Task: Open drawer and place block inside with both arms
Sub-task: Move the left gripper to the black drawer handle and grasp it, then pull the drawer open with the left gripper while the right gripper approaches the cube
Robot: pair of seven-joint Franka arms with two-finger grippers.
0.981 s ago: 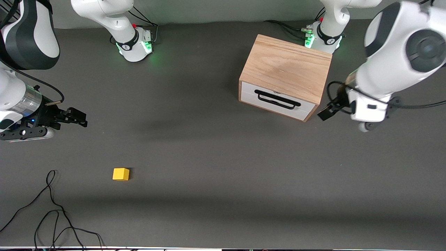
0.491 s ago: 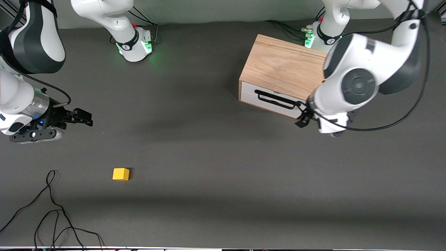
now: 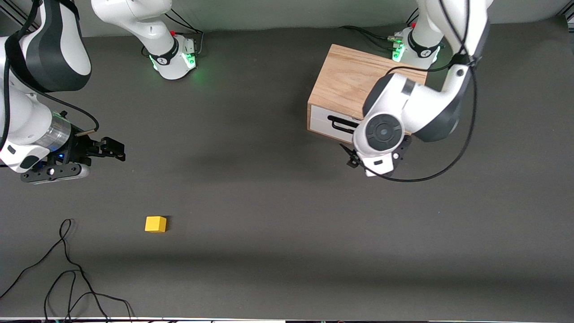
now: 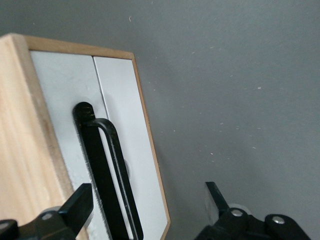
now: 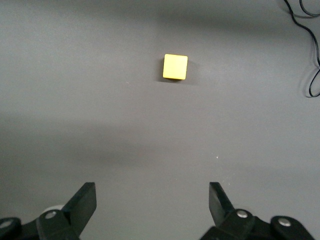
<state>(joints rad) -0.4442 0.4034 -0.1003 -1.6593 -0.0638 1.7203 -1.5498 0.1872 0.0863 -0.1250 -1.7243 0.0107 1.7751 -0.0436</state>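
Note:
The light oak cabinet [image 3: 345, 80] stands near the left arm's base, its white drawer [image 3: 322, 120] shut. The black bar handle [image 4: 107, 175] runs along the drawer front. My left gripper [image 4: 147, 192] hangs open in front of the drawer, its fingers on either side of the handle's end without touching it; in the front view the wrist [image 3: 381, 134] covers most of the drawer front. The yellow block [image 3: 155, 224] lies on the dark table toward the right arm's end. My right gripper [image 3: 115, 150] is open and empty above the table; the block [image 5: 175, 66] lies ahead of its fingers.
Loose black cables [image 3: 67, 278] lie on the table near the front edge, nearer to the front camera than the block. The arms' green-lit bases [image 3: 175, 58] [image 3: 415, 47] stand along the edge farthest from the front camera. The table is a dark grey mat [image 3: 269, 215].
The left arm has swung in from the left arm's end of the table to stand in front of the drawer. The right gripper has drifted slightly toward the table's middle. The block has not moved.

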